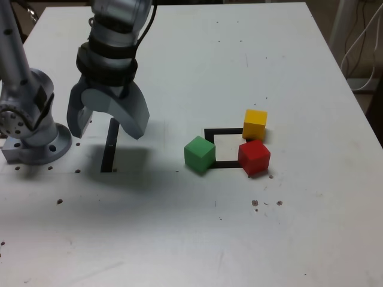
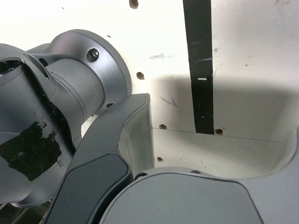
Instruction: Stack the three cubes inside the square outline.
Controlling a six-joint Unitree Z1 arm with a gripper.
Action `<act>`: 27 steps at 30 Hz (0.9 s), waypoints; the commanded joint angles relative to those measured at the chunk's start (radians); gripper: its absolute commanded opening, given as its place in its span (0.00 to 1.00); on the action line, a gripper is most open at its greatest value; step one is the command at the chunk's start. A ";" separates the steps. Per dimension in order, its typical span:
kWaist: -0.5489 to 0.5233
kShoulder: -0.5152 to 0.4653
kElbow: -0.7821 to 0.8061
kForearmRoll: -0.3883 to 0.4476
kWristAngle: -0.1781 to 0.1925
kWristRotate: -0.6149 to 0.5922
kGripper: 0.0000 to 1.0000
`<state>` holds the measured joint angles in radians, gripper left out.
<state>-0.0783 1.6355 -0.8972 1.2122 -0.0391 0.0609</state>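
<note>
Three cubes sit around the square outline [image 1: 222, 131] on the white table, each touching or overlapping its black frame. The green cube [image 1: 199, 153] is at its left side in the exterior view, the yellow cube [image 1: 255, 124] at its far right corner, the red cube [image 1: 254, 156] at its near right corner. The white centre is bare. My gripper [image 1: 108, 130] hangs open and empty well to the exterior view's left of the cubes, over a straight black strip [image 1: 109, 146]. The wrist view shows one grey finger [image 2: 135, 135] and that strip [image 2: 202, 84], with no cube in sight.
The arm's grey base [image 1: 36, 134] is bolted to the table at the exterior view's left, close to the gripper, and also fills part of the wrist view [image 2: 70, 93]. Small dark specks and holes dot the table [image 1: 179, 239]. Cables [image 1: 359, 42] hang beyond its right edge.
</note>
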 commanded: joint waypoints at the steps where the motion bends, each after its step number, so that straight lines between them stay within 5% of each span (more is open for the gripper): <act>1: -0.001 0.011 0.001 0.005 0.003 -0.001 0.99; 9: -0.001 0.014 -0.006 0.043 0.009 -0.004 0.98; 20: -0.029 -0.011 -0.164 0.133 0.091 -0.055 0.97; 27: -0.097 0.064 -0.329 0.168 0.124 -0.081 0.97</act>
<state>-0.1627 1.6809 -1.2017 1.3797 0.0794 -0.0153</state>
